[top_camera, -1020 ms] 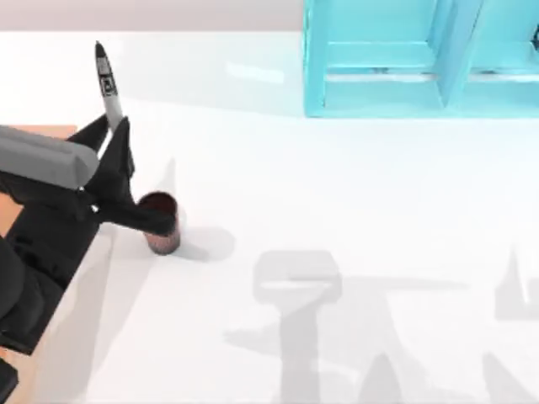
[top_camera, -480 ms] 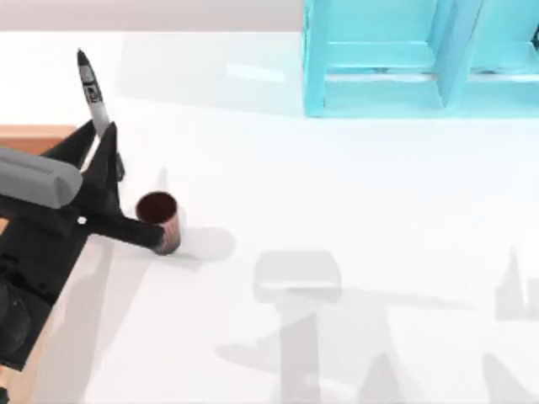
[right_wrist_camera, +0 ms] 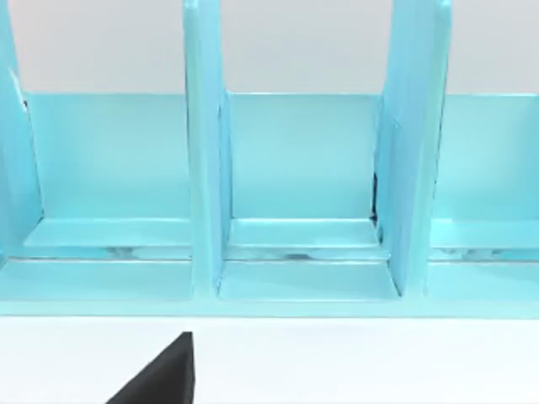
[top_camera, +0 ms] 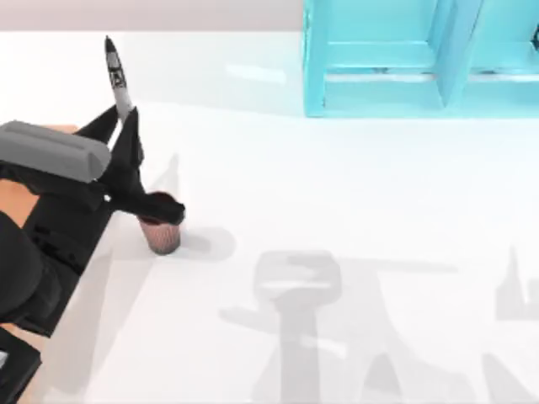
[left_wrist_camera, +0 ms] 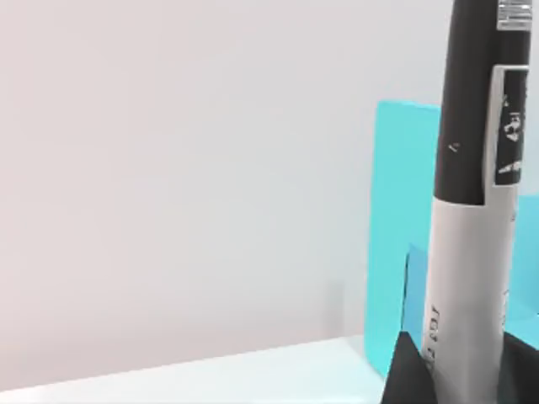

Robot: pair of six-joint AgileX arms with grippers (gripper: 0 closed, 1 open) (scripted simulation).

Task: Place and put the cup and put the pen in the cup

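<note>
Our left gripper (top_camera: 126, 139) fingers are clamped on the pen (top_camera: 117, 76), long axis near vertical, tip up, hovering right over the cup (top_camera: 162, 229).

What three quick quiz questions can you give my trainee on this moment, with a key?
1. True or false: the pen is already inside the cup.
2. Which holds the pen: A) left gripper B) right gripper C) nothing
3. Fill in: behind the white table, toward the top view's right, stands a ____ shelf unit.

Key: 1 false, it is held nearly upright above the table, near the cup; 2 A; 3 turquoise.
</note>
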